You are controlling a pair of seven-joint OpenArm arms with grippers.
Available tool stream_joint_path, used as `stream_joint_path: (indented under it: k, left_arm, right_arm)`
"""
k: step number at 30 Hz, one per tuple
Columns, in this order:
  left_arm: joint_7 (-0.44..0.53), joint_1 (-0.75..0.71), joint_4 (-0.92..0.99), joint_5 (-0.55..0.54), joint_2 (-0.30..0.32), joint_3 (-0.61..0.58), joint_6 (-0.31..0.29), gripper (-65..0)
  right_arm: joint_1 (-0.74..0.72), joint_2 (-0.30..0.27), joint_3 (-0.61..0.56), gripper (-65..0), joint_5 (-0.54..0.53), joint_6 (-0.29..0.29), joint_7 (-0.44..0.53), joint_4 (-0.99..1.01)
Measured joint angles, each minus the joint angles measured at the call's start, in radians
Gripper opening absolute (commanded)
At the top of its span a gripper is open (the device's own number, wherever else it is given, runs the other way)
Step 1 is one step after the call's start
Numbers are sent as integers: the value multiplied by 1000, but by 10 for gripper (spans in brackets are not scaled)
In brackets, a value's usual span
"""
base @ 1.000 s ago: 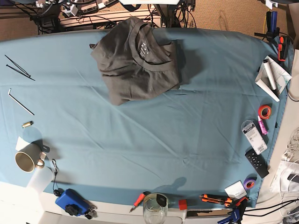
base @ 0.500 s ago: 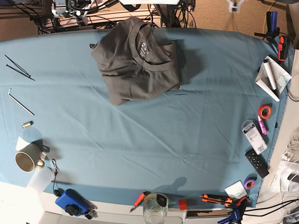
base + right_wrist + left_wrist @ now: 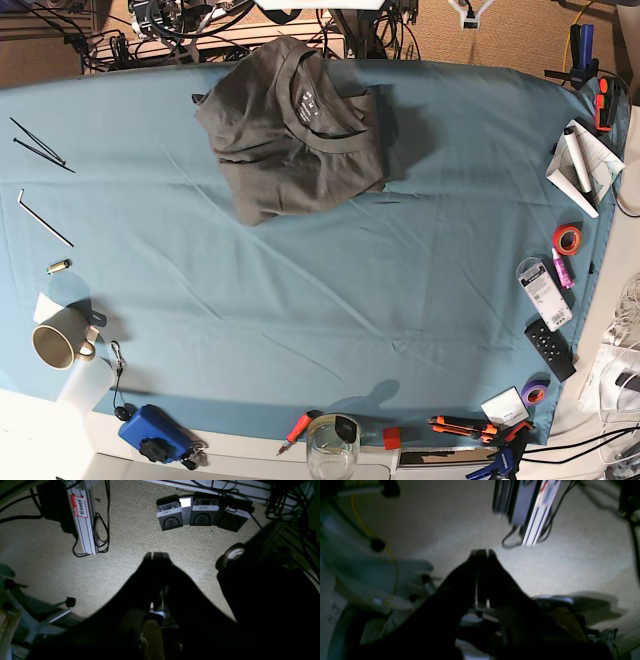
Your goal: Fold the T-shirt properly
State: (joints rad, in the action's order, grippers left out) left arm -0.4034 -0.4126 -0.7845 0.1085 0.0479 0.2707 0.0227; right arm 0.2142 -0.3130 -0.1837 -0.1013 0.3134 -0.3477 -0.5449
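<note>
The T-shirt (image 3: 295, 130) lies crumpled in a dark grey-brown heap at the far middle of the light blue tablecloth (image 3: 320, 300), its ribbed neck and small label facing up. Neither wrist view shows it. In the left wrist view my left gripper (image 3: 482, 552) is shut with nothing in it, hanging over beige carpet off the table. My right gripper (image 3: 156, 554) is likewise shut and empty above the carpet in the right wrist view. Both grippers are away from the shirt, beyond the table's far edge.
A mug (image 3: 58, 343), an allen key (image 3: 42, 218) and thin black sticks (image 3: 38, 145) lie at the left. Tape rolls (image 3: 567, 238), a remote (image 3: 550, 348) and hand tools line the right edge. A glass jar (image 3: 332, 448) and a blue device (image 3: 152, 432) sit at the front. Foot pedals (image 3: 200, 515) lie on the floor.
The T-shirt has not moved. At the base view's top edge the arm parts have shifted: the white piece at top right moved left, and the cluttered part at top left moved right.
</note>
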Motion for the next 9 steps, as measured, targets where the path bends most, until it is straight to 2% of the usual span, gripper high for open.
stream_joint_path:
  k: [6,9]
  left_arm:
    - [-24,0,-2,0,-1,0,0,-650]
    - [-44,0,-2,0,-5,0,0,-650]
  right_arm:
    - [0,0,0,-650,-7,0,-7,0]
    - [0,-7,0,-650,-67,0,-8,0]
